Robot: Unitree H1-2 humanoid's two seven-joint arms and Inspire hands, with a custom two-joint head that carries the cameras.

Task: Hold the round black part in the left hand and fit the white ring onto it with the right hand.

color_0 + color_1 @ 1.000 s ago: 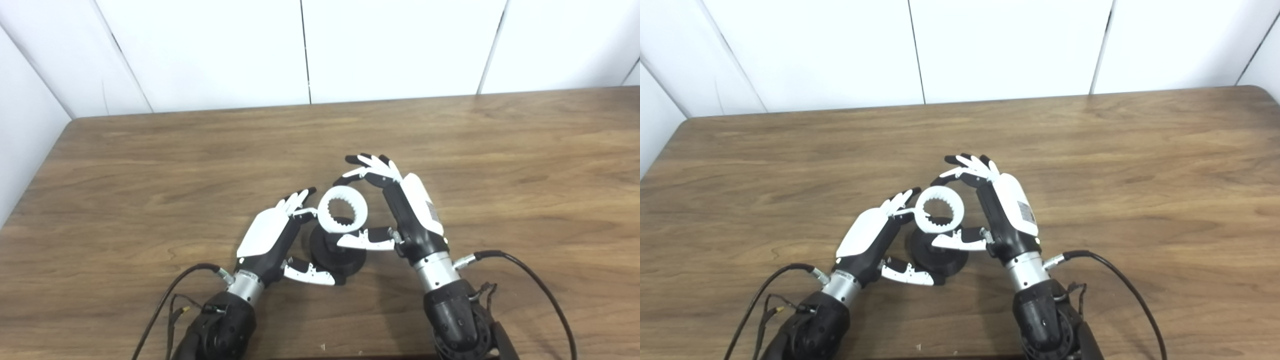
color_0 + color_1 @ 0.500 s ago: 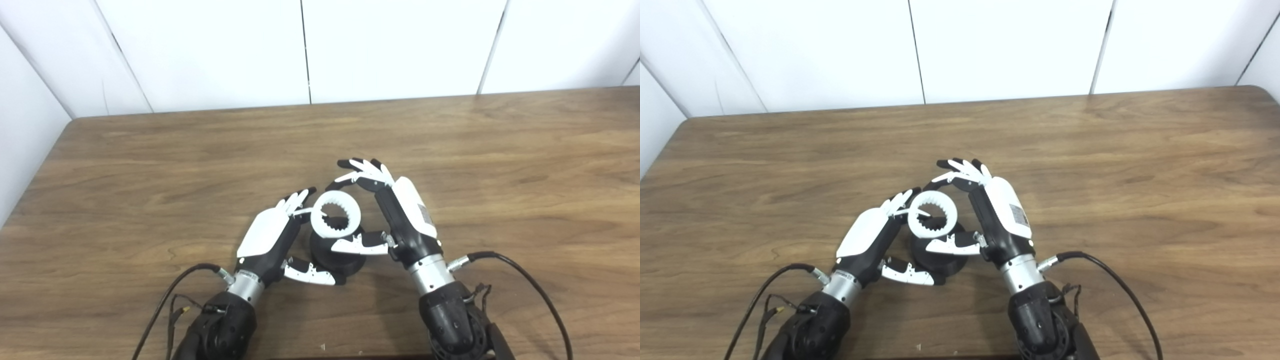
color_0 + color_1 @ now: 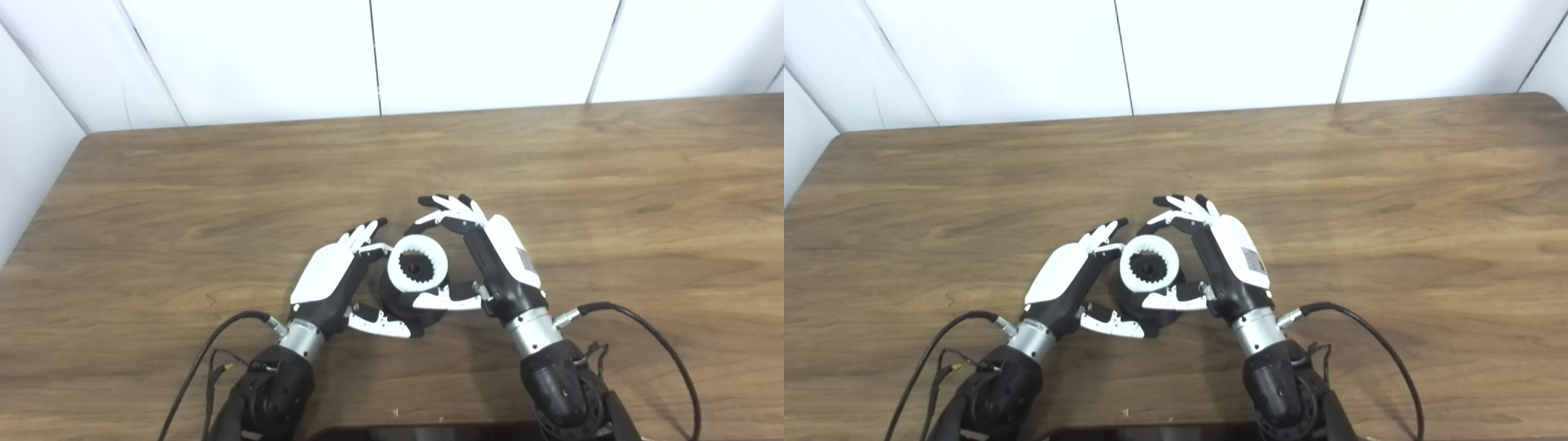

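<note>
The round black part (image 3: 393, 301) stands on the wooden table (image 3: 184, 202), near its front edge. My left hand (image 3: 331, 278) is shut on it, thumb against the front of its base and fingers on its left side. The white ring (image 3: 398, 278), toothed on the inside, sits tilted over the part's top, and the black hub shows through its hole. My right hand (image 3: 499, 263) is shut on the ring, thumb under its near rim and fingers curled over its far rim. Whether the ring is fully seated cannot be told.
Black cables trail from both wrists across the table, one on the right (image 3: 643, 331) and one on the left (image 3: 208, 343). A dark edge (image 3: 429, 432) shows at the bottom of the picture. White wall panels (image 3: 367, 55) stand behind the table.
My right hand has lowered the white ring from above the black part down onto its top. The left hand has kept its hold. The camera has tipped down slightly.
</note>
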